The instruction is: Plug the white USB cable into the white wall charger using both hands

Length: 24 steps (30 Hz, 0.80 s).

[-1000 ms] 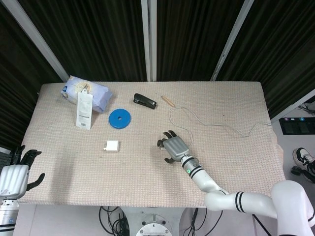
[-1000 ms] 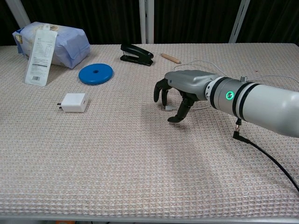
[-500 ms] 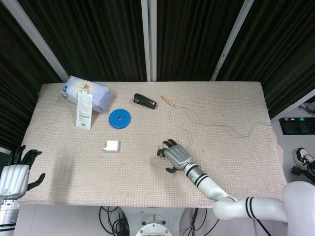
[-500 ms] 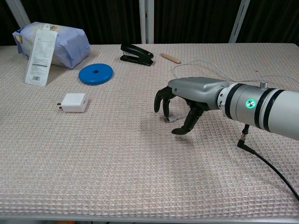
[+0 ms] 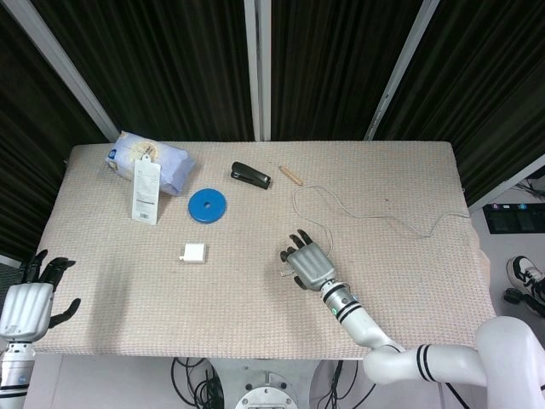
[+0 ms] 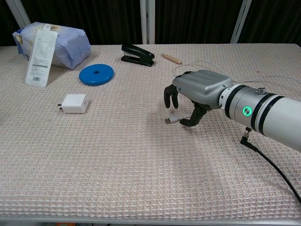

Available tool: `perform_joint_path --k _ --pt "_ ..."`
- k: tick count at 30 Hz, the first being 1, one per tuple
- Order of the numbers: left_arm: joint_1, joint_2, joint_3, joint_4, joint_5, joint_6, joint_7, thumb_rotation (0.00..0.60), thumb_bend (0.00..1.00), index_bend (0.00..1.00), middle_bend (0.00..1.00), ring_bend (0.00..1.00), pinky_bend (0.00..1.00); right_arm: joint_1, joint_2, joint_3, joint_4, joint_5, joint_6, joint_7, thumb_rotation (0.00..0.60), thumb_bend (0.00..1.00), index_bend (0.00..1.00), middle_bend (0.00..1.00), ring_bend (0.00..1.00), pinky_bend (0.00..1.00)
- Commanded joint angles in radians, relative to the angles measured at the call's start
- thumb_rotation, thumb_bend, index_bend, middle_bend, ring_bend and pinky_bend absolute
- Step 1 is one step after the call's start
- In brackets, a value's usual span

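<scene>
The right hand [image 6: 200, 92] is hovering low over the middle of the table [image 6: 141, 179], its dark fingers [image 6: 170, 98] curled downward and narrowly parted around the plug end of the white USB cable [image 6: 172, 120], which is lying on the cloth just beneath the fingertips; whether any finger is actually touching the plug, I cannot tell. The rest of the cable is trailing away behind the hand toward the far right edge of the table. The white wall charger [image 6: 75, 103] is sitting well to the left of the right hand, prongs pointing left, untouched. Beyond the charger, a blue disc [image 6: 96, 74] and a bagged package [image 6: 51, 40] are lying, with a black stapler [image 6: 137, 55] and a small wooden stick [image 6: 171, 58] farther right. The left hand [image 5: 30, 302] is waiting off the table's near-left corner, fingers spread and holding nothing.
</scene>
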Motion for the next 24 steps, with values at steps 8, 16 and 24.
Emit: perform_joint_path --k 8,16,24 --pt "0.002 -0.002 0.000 0.009 0.001 0.003 -0.009 0.600 0.22 0.23 0.19 0.02 0.00 -0.011 -0.038 0.000 0.040 -0.007 0.007 0.013 0.600 0.27 0.42 0.38 0.10 0.07" --pt "0.001 -0.006 0.001 0.017 -0.001 0.002 -0.014 0.600 0.22 0.23 0.19 0.02 0.00 -0.020 -0.059 0.005 0.060 -0.017 0.015 0.016 0.600 0.28 0.46 0.41 0.13 0.07" --pt "0.001 -0.007 0.001 0.022 0.001 0.002 -0.019 0.600 0.22 0.23 0.19 0.02 0.00 -0.020 -0.079 0.005 0.078 -0.014 0.018 -0.014 0.600 0.30 0.46 0.41 0.13 0.07"
